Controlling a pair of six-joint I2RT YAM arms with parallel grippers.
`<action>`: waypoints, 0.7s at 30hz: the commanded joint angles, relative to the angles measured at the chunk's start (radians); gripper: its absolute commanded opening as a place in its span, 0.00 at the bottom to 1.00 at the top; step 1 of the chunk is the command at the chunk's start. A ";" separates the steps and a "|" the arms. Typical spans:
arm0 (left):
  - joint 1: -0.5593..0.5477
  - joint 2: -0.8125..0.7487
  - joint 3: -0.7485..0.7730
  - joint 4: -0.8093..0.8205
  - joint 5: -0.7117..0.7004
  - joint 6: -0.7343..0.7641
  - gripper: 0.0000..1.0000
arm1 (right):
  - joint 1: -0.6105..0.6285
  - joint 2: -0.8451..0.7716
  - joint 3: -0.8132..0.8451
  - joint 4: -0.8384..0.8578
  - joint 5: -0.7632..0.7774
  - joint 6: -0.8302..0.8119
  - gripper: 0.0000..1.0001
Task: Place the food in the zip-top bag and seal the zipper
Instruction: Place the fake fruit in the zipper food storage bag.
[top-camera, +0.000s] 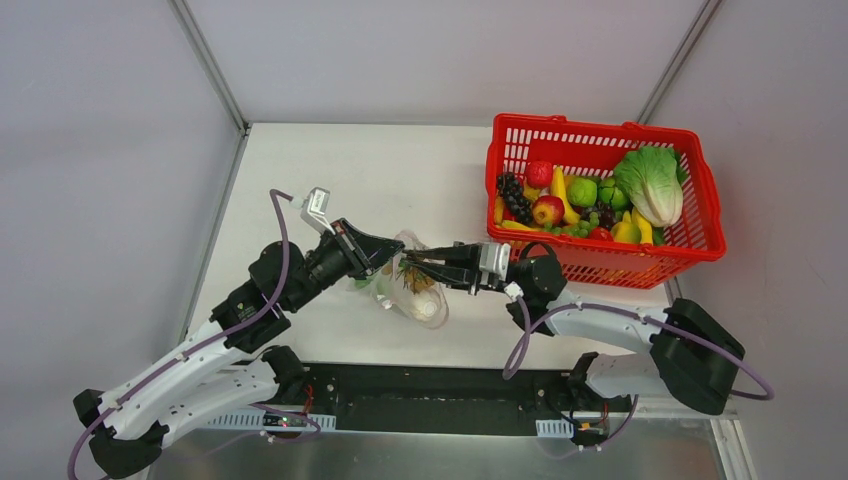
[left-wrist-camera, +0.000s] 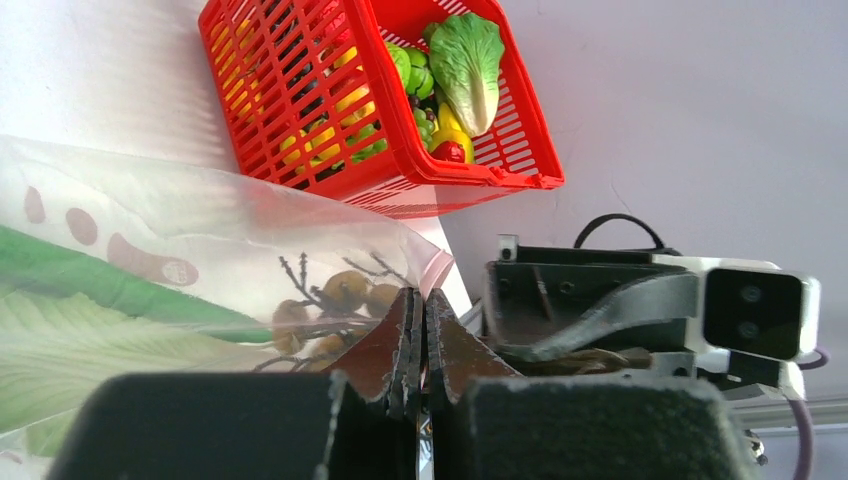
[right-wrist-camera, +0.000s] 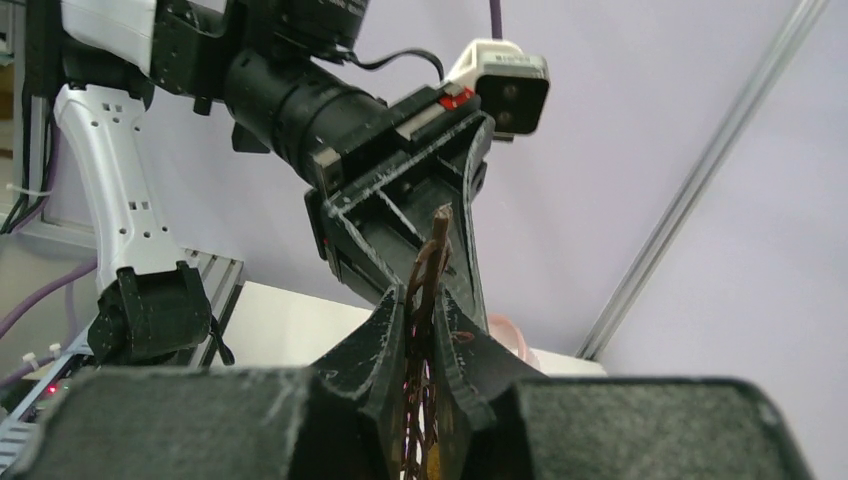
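Observation:
The clear zip-top bag (top-camera: 392, 292) lies between my two grippers, with a white oval piece (top-camera: 427, 306) inside. My left gripper (top-camera: 390, 258) (left-wrist-camera: 420, 300) is shut on the bag's mouth edge, beside the pink zipper (left-wrist-camera: 438, 268). Through the plastic (left-wrist-camera: 200, 230) the left wrist view shows a long green vegetable (left-wrist-camera: 60, 270) and a brown-stemmed cluster of yellowish fruit (left-wrist-camera: 345, 290). From the right, my right gripper (top-camera: 412, 266) (right-wrist-camera: 425, 300) reaches into the bag mouth. It is shut on the cluster's brown stem (right-wrist-camera: 437, 240), which sticks out past its fingertips.
A red mesh basket (top-camera: 600, 124) (left-wrist-camera: 330, 160) stands at the back right. It holds a lettuce (top-camera: 650, 185) (left-wrist-camera: 470, 60), grapes (top-camera: 512, 195), an apple (top-camera: 547, 210), bananas and other toy food. Grey walls enclose the white table (top-camera: 380, 170).

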 joint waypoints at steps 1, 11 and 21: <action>-0.004 -0.027 -0.011 0.097 -0.013 -0.012 0.00 | 0.003 -0.074 0.080 -0.135 -0.125 -0.132 0.00; -0.003 -0.027 -0.009 0.107 0.003 -0.012 0.00 | 0.001 -0.060 0.086 -0.259 -0.140 -0.221 0.00; -0.004 -0.034 -0.009 0.092 0.001 0.003 0.00 | 0.001 -0.085 0.057 -0.282 -0.086 -0.199 0.10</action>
